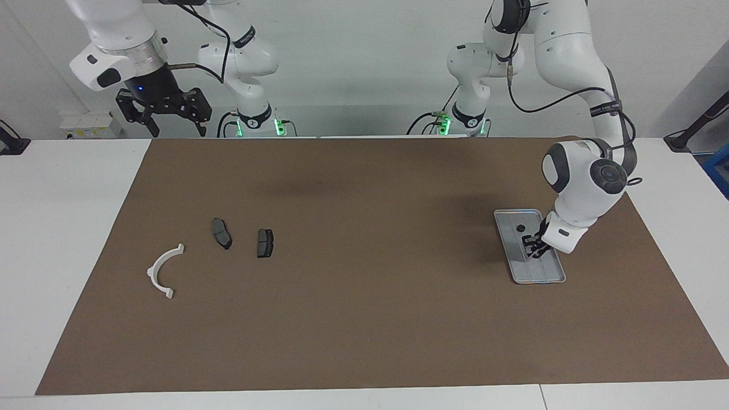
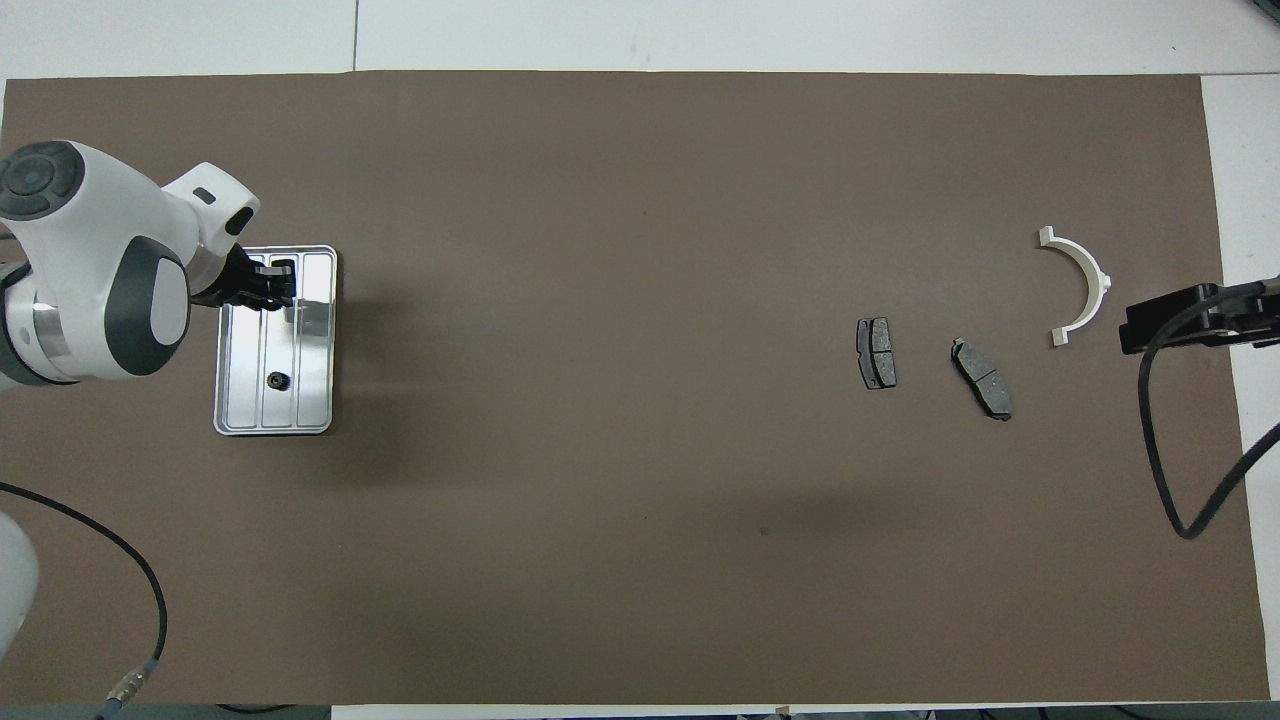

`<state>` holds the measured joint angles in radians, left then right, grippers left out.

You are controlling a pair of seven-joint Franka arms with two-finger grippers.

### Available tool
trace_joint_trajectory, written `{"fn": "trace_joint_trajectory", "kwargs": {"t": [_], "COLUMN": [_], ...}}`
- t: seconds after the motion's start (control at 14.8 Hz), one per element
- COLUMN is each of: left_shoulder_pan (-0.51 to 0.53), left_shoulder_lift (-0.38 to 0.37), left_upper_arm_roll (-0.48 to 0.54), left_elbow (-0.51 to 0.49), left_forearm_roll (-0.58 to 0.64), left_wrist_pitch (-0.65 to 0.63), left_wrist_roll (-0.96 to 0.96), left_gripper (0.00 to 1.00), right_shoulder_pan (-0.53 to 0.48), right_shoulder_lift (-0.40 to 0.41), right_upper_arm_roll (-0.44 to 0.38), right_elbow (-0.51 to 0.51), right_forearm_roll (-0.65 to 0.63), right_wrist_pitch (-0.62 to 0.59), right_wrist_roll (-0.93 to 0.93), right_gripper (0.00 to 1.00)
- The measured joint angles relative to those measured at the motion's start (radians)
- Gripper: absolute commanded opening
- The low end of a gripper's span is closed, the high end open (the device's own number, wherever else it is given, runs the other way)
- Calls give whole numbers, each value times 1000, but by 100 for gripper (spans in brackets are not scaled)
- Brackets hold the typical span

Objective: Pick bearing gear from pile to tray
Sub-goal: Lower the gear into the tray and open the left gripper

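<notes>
Now you see the left pincer (image 1: 534, 248) low over the tray (image 1: 555, 277), nearly closed; I cannot tell on what. A gear (image 1: 520, 228) lies in the tray. The right pincer (image 1: 163, 111) waits open.

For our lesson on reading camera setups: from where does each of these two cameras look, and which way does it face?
Facing view: high across the table, looking at the robots; shows both arms and bases, the right pincer raised and open, the left pincer low over the tray.
Overhead view: high above the robots' end, looking forward and steeply down; shows the left arm over the tray and only the right pincer's tip.
Shared: tray, one small black gear in it, two brake pads, white bracket, seen half a turn apart.
</notes>
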<state>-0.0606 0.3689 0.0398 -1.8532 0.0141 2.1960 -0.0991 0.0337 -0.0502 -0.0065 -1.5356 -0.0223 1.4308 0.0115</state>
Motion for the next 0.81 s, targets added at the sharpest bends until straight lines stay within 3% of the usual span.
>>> {"fn": "trace_joint_trajectory", "kwargs": {"t": [0.47, 0.54, 0.61, 0.67, 0.81], "left_shoulder_pan": [15, 16, 16, 16, 16], "left_shoulder_lift": [-13, -17, -20, -21, -26], "left_upper_arm_roll": [0, 0, 0, -1, -2], "left_elbow": [-67, -80, -89, -93, -91], "left_forearm_roll": [0, 0, 0, -2, -22], "left_wrist_pitch": [61, 71, 78, 82, 80], "left_wrist_roll": [0, 0, 0, 0, 0], "left_gripper": [0, 27, 79, 100, 100], "right_shoulder_pan": [-1, -1, -1, -1, -1], "right_shoulder_lift": [21, 21, 21, 21, 21], "right_upper_arm_roll": [-6, -6, -6, -6, -6], "right_elbow": [-23, -23, -23, -23, -23], "right_forearm_roll": [-4, -5, -5, -5, -5], "right_wrist_pitch": [75, 77, 78, 78, 79], "right_wrist_roll": [0, 0, 0, 0, 0], "right_gripper": [100, 100, 100, 100, 100]}}
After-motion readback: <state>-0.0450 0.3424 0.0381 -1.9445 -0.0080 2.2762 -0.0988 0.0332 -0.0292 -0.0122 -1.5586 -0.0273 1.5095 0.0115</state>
